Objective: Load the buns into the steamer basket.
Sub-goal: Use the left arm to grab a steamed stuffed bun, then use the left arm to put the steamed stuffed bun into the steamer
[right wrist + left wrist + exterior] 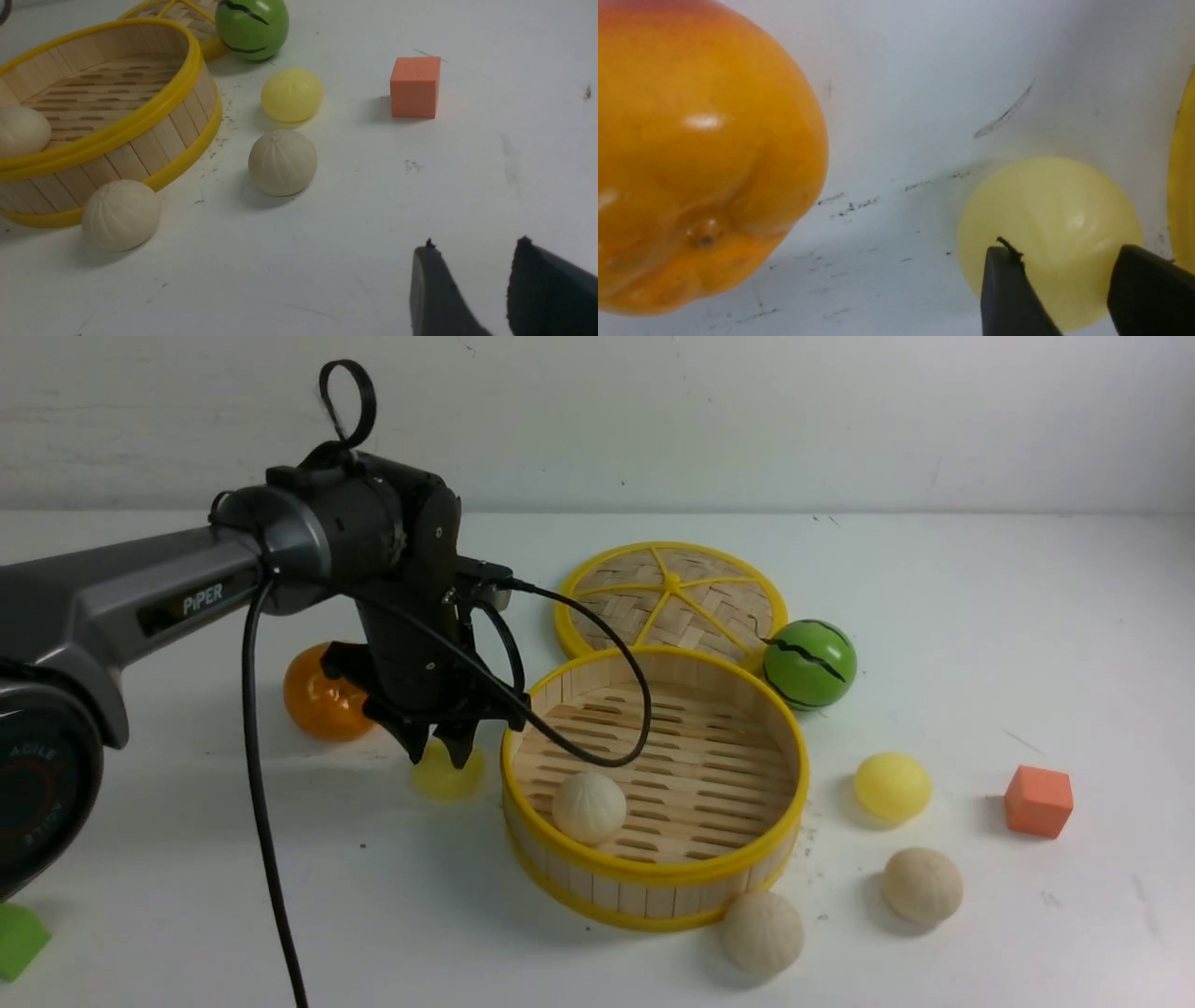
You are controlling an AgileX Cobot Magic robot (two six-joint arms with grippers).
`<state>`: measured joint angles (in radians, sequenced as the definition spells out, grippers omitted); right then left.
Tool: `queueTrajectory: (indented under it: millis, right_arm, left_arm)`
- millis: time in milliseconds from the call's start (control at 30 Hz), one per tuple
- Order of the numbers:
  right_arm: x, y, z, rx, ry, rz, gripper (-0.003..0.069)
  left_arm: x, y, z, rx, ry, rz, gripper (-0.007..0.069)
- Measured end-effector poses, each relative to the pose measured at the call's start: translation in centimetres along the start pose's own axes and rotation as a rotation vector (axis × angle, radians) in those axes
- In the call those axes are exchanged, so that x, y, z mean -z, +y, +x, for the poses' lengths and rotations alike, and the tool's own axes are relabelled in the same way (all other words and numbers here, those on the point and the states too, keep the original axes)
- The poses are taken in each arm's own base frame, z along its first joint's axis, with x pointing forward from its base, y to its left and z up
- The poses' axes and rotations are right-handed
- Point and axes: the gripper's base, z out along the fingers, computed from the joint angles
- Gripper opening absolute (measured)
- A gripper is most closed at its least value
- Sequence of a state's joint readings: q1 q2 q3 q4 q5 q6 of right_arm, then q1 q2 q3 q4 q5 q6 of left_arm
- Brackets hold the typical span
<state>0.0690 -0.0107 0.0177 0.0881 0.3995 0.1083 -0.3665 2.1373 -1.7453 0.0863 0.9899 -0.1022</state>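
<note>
The steamer basket [792,775] stands mid-table with one pleated cream bun [588,807] on its slatted floor. A smooth yellow bun [450,777] lies on the table just left of the basket. My left gripper [437,754] hovers right over it, jaws open, fingertips low around its top; the left wrist view shows this bun [1048,210] behind the open gripper [1064,249]. A second yellow bun [892,786] and two pleated buns [922,885] [762,933] lie right of and in front of the basket. My right gripper [474,245] is open and empty over bare table, outside the front view.
A glossy orange fruit [322,702] sits close behind-left of the left gripper. The woven lid [670,602] lies behind the basket with a green striped ball [809,665] beside it. An orange cube [1038,801] is far right, a green block [19,938] at the front left.
</note>
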Motion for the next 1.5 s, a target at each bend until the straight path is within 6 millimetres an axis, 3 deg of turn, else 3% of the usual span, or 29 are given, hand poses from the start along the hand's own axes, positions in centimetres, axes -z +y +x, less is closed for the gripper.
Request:
queueTrajectory:
  millis: [200,467,567,633,733,800,833,900,967,1033,1200,1267,1367,1500]
  right_arm:
    - [0.0,0.0,0.0,0.000,0.000,0.000,0.0241]
    - [0.0,0.0,0.0,0.000,0.000,0.000,0.0241]
    - [0.0,0.0,0.0,0.000,0.000,0.000,0.0241]
    - [0.0,0.0,0.0,0.000,0.000,0.000,0.0241]
    - [0.0,0.0,0.0,0.000,0.000,0.000,0.0241]
    - [0.0,0.0,0.0,0.000,0.000,0.000,0.0241]
    - [0.0,0.0,0.0,0.000,0.000,0.000,0.0241]
    - [0.0,0.0,0.0,0.000,0.000,0.000,0.0241]
    - [0.0,0.0,0.0,0.000,0.000,0.000,0.0241]
    - [0.0,0.0,0.0,0.000,0.000,0.000,0.0241]
    - [0.0,0.0,0.0,0.000,0.000,0.000,0.0241]
    - [0.0,0.0,0.0,0.000,0.000,0.000,0.0241]
    - [0.0,0.0,0.0,0.000,0.000,0.000,0.0241]
    - [0.0,0.0,0.0,0.000,0.000,0.000,0.0241]
  left_arm:
    - [-0.3,0.0,-0.1,-0.001,-0.009,0.000,0.0274]
    - [-0.3,0.0,0.0,-0.005,0.011,-0.008,0.0007]
    - [0.3,0.2,-0.1,-0.010,0.020,-0.021,-0.0013]
    - [2.0,0.2,-0.4,-0.009,0.024,-0.027,-0.0013]
    - [6.3,-0.5,-1.1,-0.005,-0.053,0.006,-0.0013]
    - [9.5,-2.1,-1.4,-0.032,-0.133,0.072,-0.0013]
    - [9.8,-2.5,-1.4,-0.040,-0.141,0.081,-0.0013]
    - [11.0,-5.1,-1.4,-0.101,-0.182,0.148,-0.0013]
    - [10.6,-6.3,-1.4,-0.124,-0.183,0.170,-0.0013]
    - [8.3,-8.1,-1.6,-0.158,-0.168,0.178,-0.0013]
    - [4.4,-8.1,-2.3,-0.182,-0.166,0.123,-0.0007]
    - [3.8,-8.1,-2.4,-0.191,-0.164,0.107,0.0004]
    - [3.0,-7.9,-2.4,-0.209,-0.154,0.076,0.0078]
    - [3.5,-7.8,-2.4,-0.210,-0.132,0.069,0.0239]
